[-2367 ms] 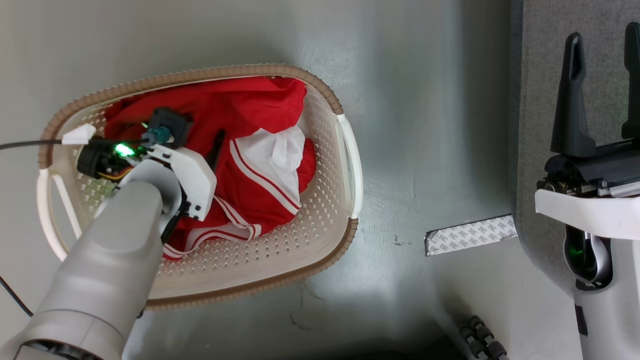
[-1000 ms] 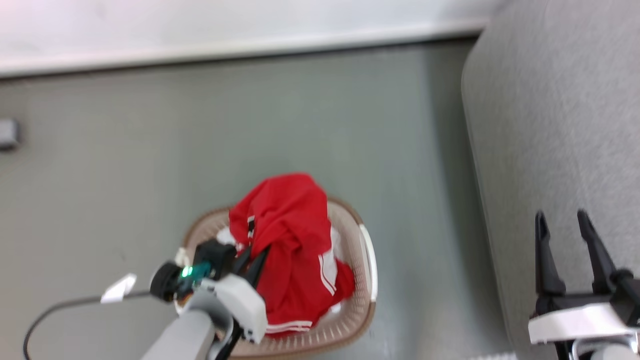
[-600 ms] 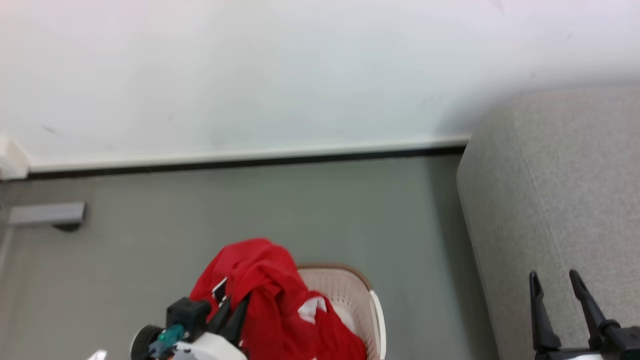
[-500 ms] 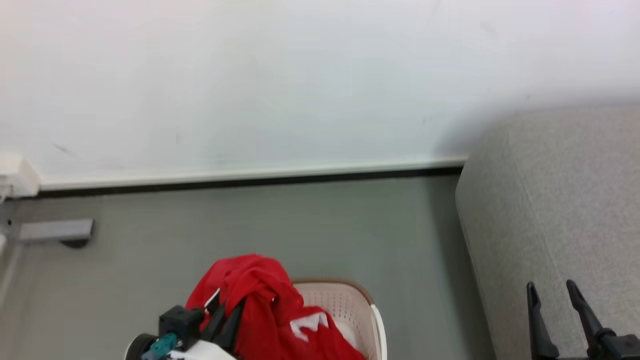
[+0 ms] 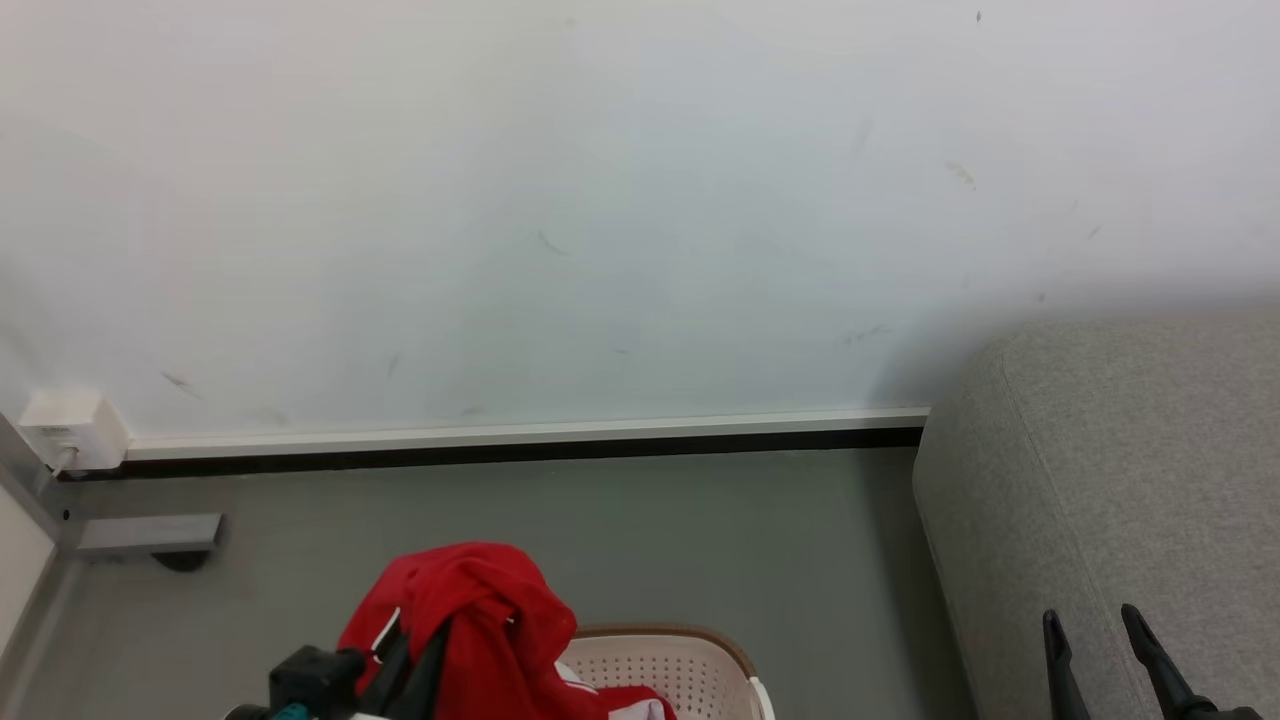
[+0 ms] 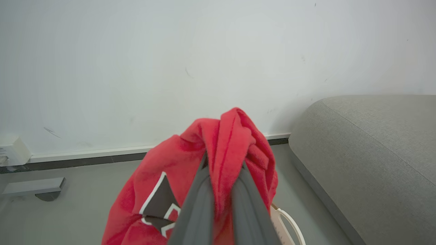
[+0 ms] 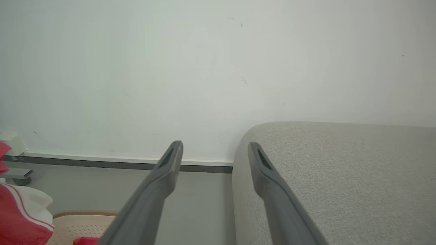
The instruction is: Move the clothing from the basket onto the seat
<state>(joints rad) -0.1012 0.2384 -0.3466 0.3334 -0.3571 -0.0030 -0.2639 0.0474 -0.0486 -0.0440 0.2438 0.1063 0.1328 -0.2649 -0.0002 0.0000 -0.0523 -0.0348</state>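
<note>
Pale wall (image 5: pixel 600 200) ahead, evenly lit, with a few faint scuffs on it (nothing big). A white skirting board (image 5: pixel 520 432) runs along its foot, a dark strip just under it. Below that is a dull grey-green floor (image 5: pixel 700 540). Far left, a small white box (image 5: pixel 72 428) low on the wall, a grey bar (image 5: pixel 148 532) just beneath. On the right, the grey sofa (image 5: pixel 1120 480) stands by the wall.

The left hand (image 6: pixel 223 165) — earlier down inside the basket (image 5: pixel 690 668) — has risen above its rim, lifting the clothing (image 6: pixel 190 153) pinched in its grip; the cloth now hangs bunched over and beneath the hand
</note>
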